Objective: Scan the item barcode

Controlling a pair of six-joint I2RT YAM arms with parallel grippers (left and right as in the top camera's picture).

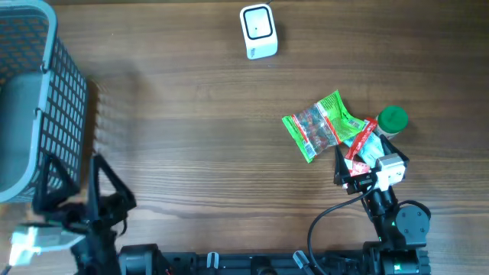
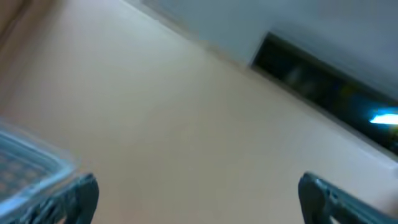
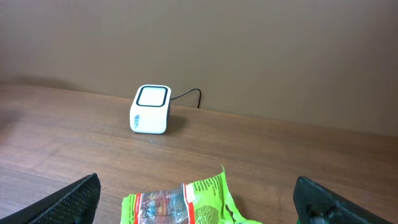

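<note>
Right claw (image 1: 368, 162): jaws spread fully wide, nothing between them. In the right wrist view the right claw (image 3: 199, 199) has both black fingertips at the bottom corners and the bench and a green packet showing between.

Directly in front of it is the green crinkled foil snack packet (image 1: 321, 126), flat on the wooden bench (image 1: 191, 114). Its top edge sits low and centred in the wrist view (image 3: 186, 202). The packet lies on the robot's side of the white cube-shaped scanner (image 1: 258, 30) and off to its right, roughly between scanner and claw. Its long axis looks slanted across the claw's line of reach, not square to it.

A red-and-white sachet (image 1: 361, 145) overlaps the packet's edge farthest from the scanner. A green-capped bottle (image 1: 392, 120) stands just beside it, farther right again.

The scanner (image 3: 151, 109) is well apart from the packet, window up, black cable (image 3: 186, 94) trailing behind.

Left claw (image 1: 76, 179): also wide open and empty, far to the scanner's left beside the grey mesh basket (image 1: 38, 92). Its own view is blurred.

Judgement: the right arm is much the nearer, so the pick-up is its job, and the wrist likely needs turning to match the slant
</note>
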